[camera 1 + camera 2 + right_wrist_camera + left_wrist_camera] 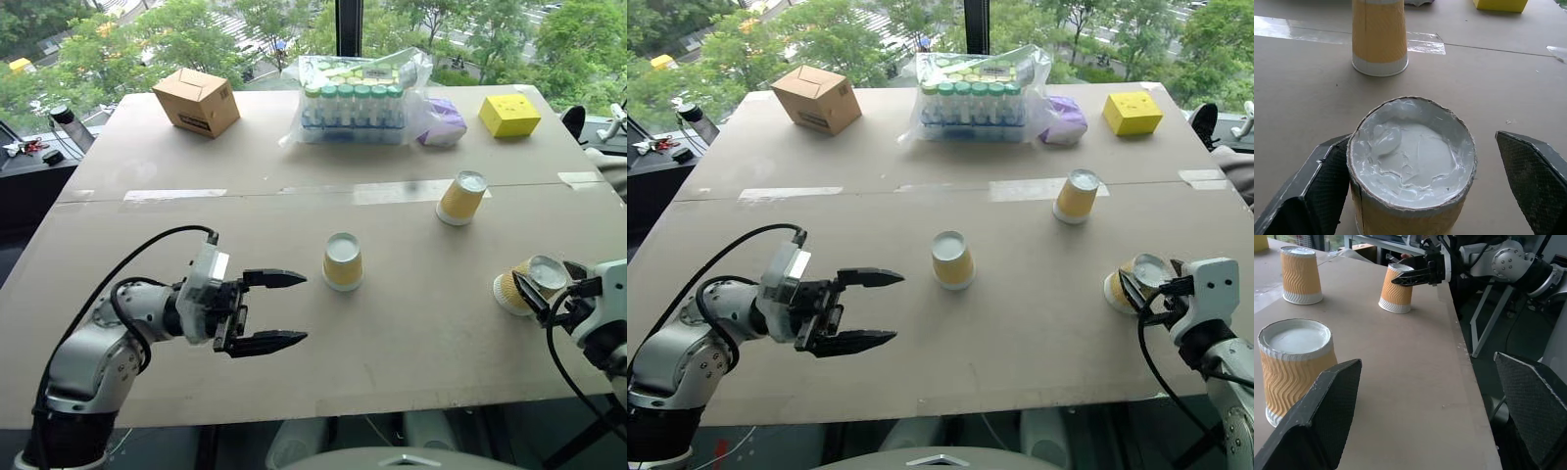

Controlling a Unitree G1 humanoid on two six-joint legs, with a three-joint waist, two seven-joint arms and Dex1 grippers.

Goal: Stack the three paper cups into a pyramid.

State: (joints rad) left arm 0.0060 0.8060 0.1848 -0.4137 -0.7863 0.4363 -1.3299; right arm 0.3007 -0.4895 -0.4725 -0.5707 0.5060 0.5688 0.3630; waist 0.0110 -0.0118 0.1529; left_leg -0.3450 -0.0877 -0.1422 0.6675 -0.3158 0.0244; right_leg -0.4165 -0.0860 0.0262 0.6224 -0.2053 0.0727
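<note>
Right end effector [537, 284]: partly cut off, open astride nearest cup [524, 284]. Left end effector [279, 310]: open, empty, beside middle cup [343, 261].

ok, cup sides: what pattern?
Wavy orange-yellow ribbing on the cup, clearest in the left wrist view.

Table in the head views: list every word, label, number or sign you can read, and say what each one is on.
None can be read.
Brown cardboard box: dark print on its side, too small to read.
Clear plastic bag of green-capped vials: a white label on top, blurred.
Yellow box: faint dots, no legible text.
Three yellow-orange ribbed paper cups: no print.
</note>
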